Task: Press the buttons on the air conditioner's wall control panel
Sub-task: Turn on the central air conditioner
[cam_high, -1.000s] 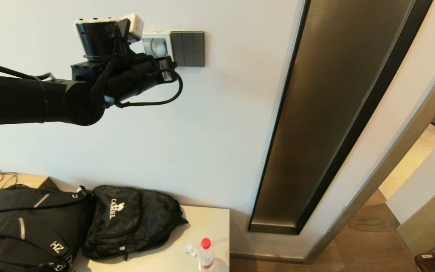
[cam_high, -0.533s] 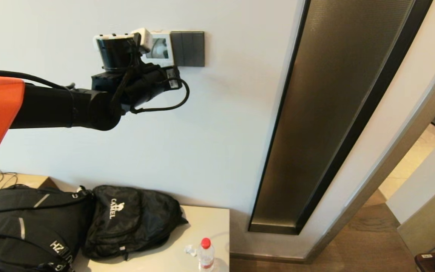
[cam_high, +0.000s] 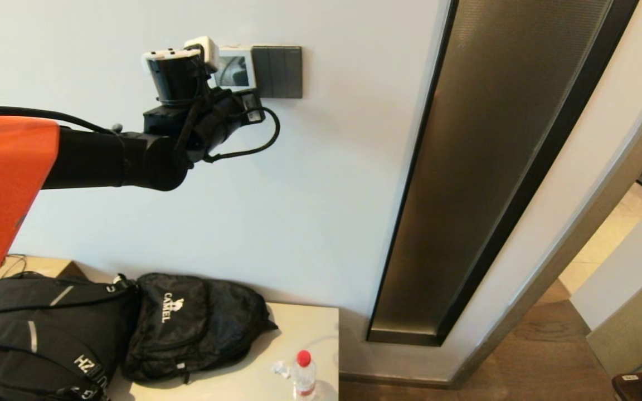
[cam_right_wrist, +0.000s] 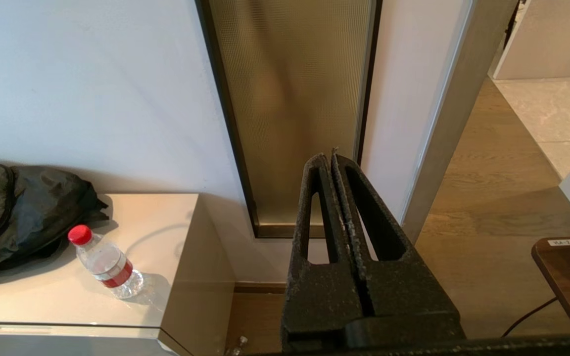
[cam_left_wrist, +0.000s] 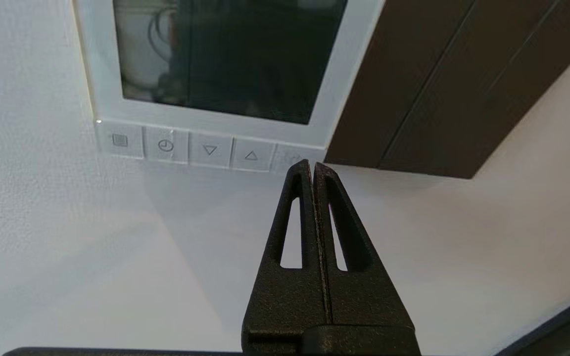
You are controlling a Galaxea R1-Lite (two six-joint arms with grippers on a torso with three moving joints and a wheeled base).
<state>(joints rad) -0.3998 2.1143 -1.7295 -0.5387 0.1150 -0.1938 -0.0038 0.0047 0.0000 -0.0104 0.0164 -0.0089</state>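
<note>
The white control panel (cam_high: 234, 69) hangs on the wall, its dark grey screen (cam_left_wrist: 225, 54) unlit. A row of pale buttons (cam_left_wrist: 186, 148) runs along its lower edge. My left gripper (cam_left_wrist: 311, 165) is shut and empty, with its tips at the button nearest the dark switch plate; whether they touch it I cannot tell. In the head view the left arm's wrist (cam_high: 187, 83) hides the panel's lower edge and the fingers. My right gripper (cam_right_wrist: 329, 158) is shut and empty, parked low and away from the panel, in front of the bronze wall strip.
A dark grey three-rocker switch plate (cam_high: 280, 71) adjoins the panel. A tall bronze recessed strip (cam_high: 482, 167) runs down the wall. Below stand a cabinet (cam_high: 304, 323) with two black bags (cam_high: 187, 323) and a red-capped water bottle (cam_high: 304, 374).
My left arm has moved forward and to the right, closer to the wall, bringing the shut gripper up to the panel's lower edge. The right arm has not moved.
</note>
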